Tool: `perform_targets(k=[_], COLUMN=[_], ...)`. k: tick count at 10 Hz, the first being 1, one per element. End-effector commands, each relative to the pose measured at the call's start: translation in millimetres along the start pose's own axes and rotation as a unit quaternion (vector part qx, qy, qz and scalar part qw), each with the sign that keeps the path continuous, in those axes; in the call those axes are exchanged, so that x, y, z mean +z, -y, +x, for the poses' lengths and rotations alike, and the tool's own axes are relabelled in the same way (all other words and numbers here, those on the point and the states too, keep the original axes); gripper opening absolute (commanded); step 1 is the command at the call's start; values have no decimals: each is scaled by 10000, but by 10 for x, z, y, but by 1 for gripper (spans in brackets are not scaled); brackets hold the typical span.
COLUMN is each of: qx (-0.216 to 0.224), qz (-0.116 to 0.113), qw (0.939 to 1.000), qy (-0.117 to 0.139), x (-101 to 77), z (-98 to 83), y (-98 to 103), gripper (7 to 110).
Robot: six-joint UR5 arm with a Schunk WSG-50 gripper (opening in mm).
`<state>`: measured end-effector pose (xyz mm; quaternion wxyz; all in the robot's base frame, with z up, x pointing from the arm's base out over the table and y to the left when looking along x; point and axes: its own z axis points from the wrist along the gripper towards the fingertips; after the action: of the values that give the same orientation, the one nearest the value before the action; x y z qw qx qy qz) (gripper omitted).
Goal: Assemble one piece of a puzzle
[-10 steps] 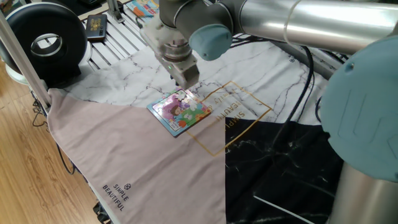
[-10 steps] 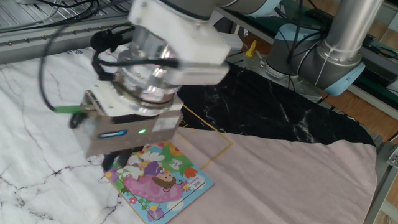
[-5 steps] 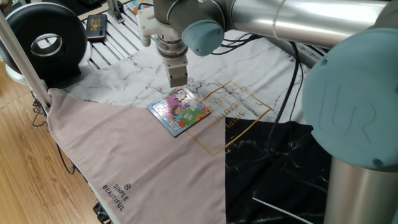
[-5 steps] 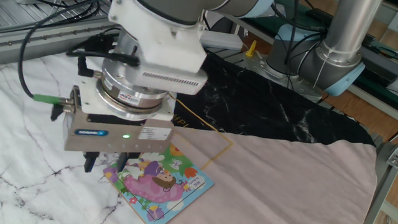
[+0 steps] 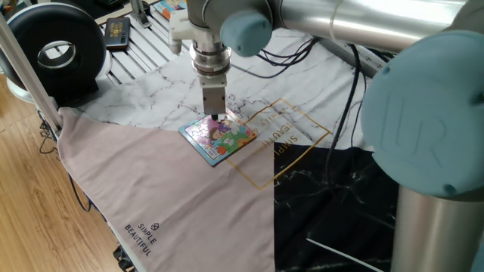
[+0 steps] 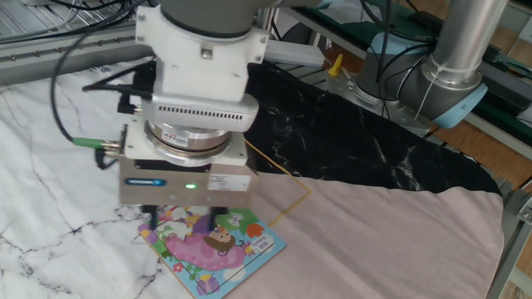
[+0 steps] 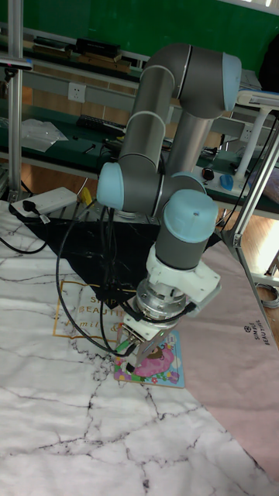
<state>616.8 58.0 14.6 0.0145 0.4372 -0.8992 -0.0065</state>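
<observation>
One puzzle [image 5: 218,134] lay flat on the cloth-covered counter [image 5: 189,204], turned diamond-wise so its corners pointed toward the counter's edges. The pincer [image 5: 215,115] hung upright over the puzzle's upper corner, tips at the board. Its fingers were apart, and the piece was hidden.
</observation>
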Motion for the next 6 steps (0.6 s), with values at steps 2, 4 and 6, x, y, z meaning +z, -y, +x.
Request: perform_targets(k=[2, 4, 6], qx=[278, 436, 549], qz=[-428, -781, -1008], qw=[9987, 9956, 9931], qy=[74, 287, 230], x=[-183, -88, -31], z=[-137, -288, -284], y=[-267, -398, -499], gripper=[66, 66, 66])
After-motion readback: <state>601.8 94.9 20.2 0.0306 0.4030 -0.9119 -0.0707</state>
